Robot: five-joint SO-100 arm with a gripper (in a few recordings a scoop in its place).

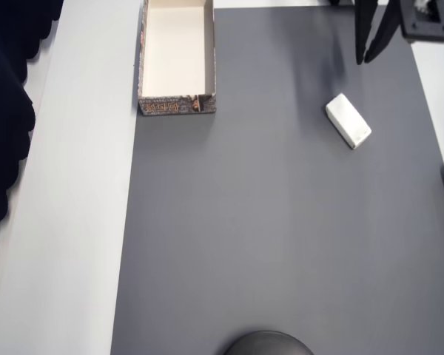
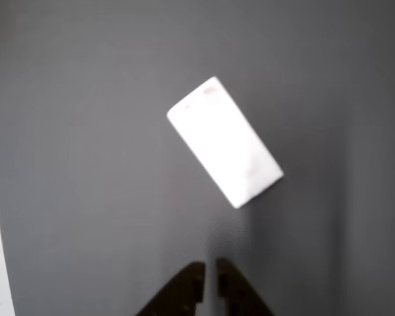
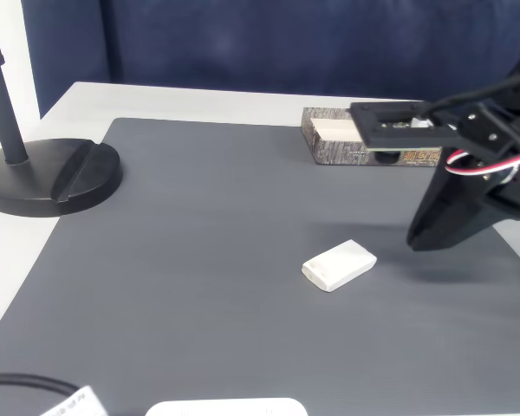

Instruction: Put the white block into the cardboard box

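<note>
The white block (image 1: pixel 348 120) lies flat and askew on the grey mat (image 1: pixel 281 237) that covers the table, well apart from the cardboard box (image 1: pixel 177 105), which sits open-topped at the mat's far corner in the overhead view. The black gripper (image 2: pixel 209 275) hangs above the mat near the block without touching it; in the wrist view its tips stand almost together with only a thin slit between, so it looks closed on nothing, though the picture is blurred.
</note>
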